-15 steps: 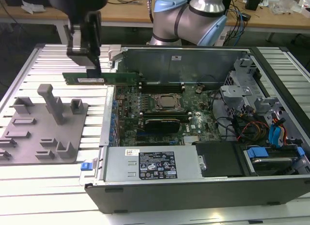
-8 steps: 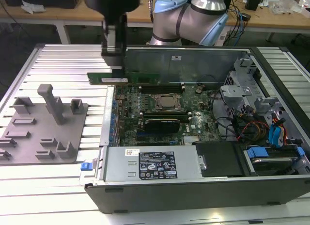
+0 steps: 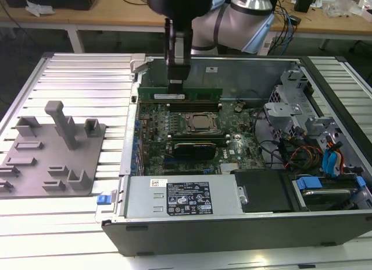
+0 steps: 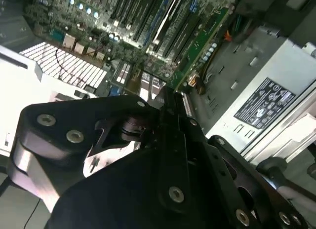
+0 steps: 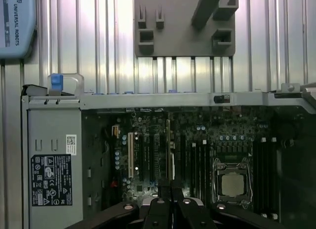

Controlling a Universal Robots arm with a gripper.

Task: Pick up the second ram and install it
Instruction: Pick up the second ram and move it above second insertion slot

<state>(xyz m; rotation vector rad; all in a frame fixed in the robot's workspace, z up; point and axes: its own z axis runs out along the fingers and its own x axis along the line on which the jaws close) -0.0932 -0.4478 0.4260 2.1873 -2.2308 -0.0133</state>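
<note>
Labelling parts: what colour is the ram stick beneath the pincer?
Green, with a small pale label; the ram stick shows best in the exterior view.

Bright ribbed metal table point(image 3: 75, 78); matt grey plastic fixture point(image 3: 52, 148); the second ram point(image 3: 200, 92), matt green circuit board.

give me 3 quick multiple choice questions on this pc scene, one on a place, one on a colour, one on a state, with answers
1. Where is the gripper?
A. inside the case, at the second ram
B. outside the case
C. raised high above the case

2. What colour is the second ram?
A. red
B. white
C. green

3. How is the second ram oriented?
A. lying flat
B. upright on its long edge
C. standing on a short end

Answers:
1 A, the gripper meets the stick's top edge in the exterior view.
2 C, its board is plainly green.
3 B, its broad face stands upright and runs lengthwise.
</note>
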